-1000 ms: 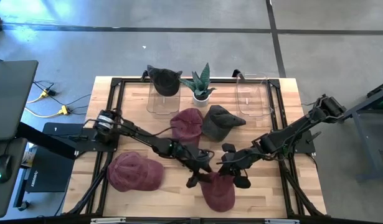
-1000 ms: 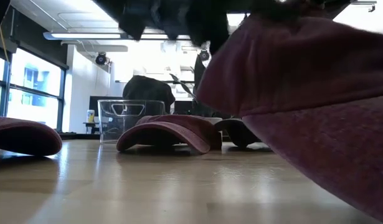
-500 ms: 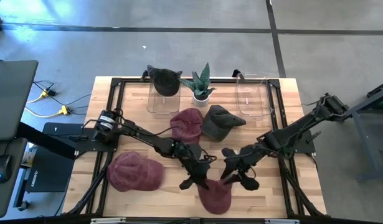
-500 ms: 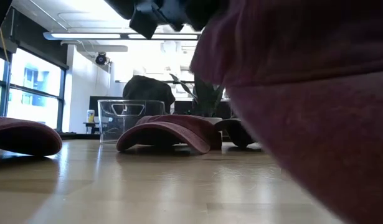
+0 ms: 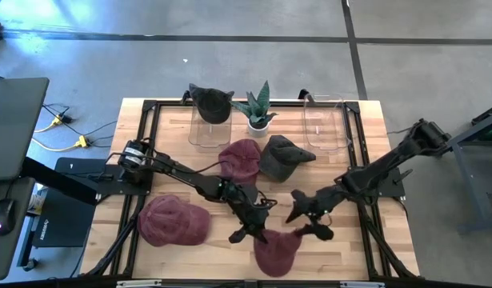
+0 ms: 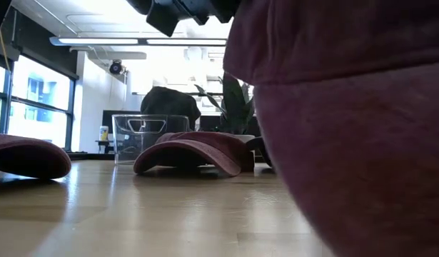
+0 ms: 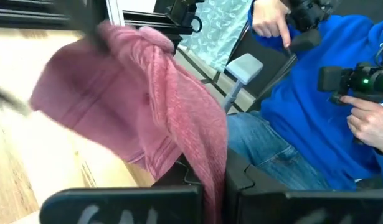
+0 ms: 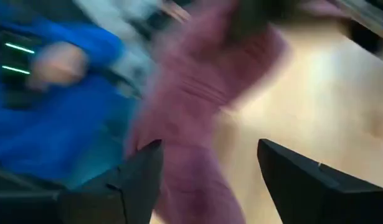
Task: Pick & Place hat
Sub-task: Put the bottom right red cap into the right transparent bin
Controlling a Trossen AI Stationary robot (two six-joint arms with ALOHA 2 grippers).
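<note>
Nearest the table's front edge, the maroon hat (image 5: 276, 250) hangs from the left gripper (image 5: 247, 234), whose fingers are clamped tight on a fold of its cloth; the left wrist view shows the fabric (image 7: 155, 106) pinched between them. A second ago that gripper stood partly open beside the hat; it has since closed on it. The hat itself has shifted slightly toward the front edge and the left, and in the low view it (image 6: 347, 128) now fills more of the right side than it did before.

Just beside it, the right gripper (image 5: 311, 218) has let go. Its fingers (image 8: 141, 174) stand spread wide with the hat lying between and beyond them, whereas a second ago they were nearly closed on it. The gripper has also drawn a little to the right of the hat.

Farther back, nothing has moved: a second maroon hat (image 5: 172, 221) lies at the front left, a third (image 5: 241, 158) rests at mid-table touching a dark grey hat (image 5: 284, 157), and at the far edge stand a black hat (image 5: 210, 102) on a clear stand, a potted plant (image 5: 257, 107) and a clear bin (image 5: 326, 122).

Beyond the table, a person in a blue top (image 7: 316, 106) sits.
</note>
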